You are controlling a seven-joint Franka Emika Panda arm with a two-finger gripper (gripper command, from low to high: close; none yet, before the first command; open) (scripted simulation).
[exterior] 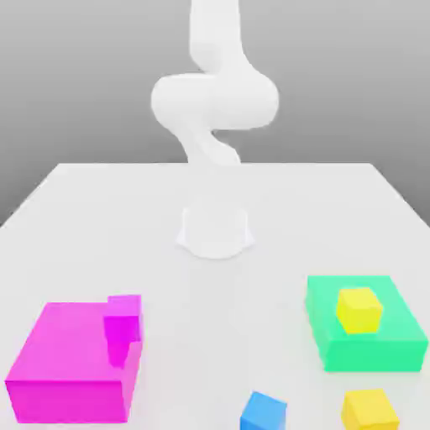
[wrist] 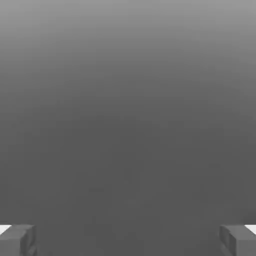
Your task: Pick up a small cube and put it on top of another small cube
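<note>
In the exterior view, a large, flat magenta block (exterior: pixel 71 361) is seen at the left on the pale, smooth desk (exterior: pixel 215 298). At its right-hand edge a small magenta cube (exterior: pixel 123 317) is seen, with a darker magenta patch (exterior: pixel 119 351) below it; whether the cube is rested on the block cannot be told. Near the middle, the smooth white robot arm (exterior: pixel 215 101) is raised above its base (exterior: pixel 215 231). Further right, a small blue cube (exterior: pixel 264 411), turned at an angle, is partly cut off by the lower border. A small deep-yellow cube (exterior: pixel 369 410) is placed in front of a flat green block (exterior: pixel 374 353), on which a small bright-yellow cube (exterior: pixel 359 311) is carried. In the hand view, the end effector (wrist: pixel 128 241) is held wide open.
</note>
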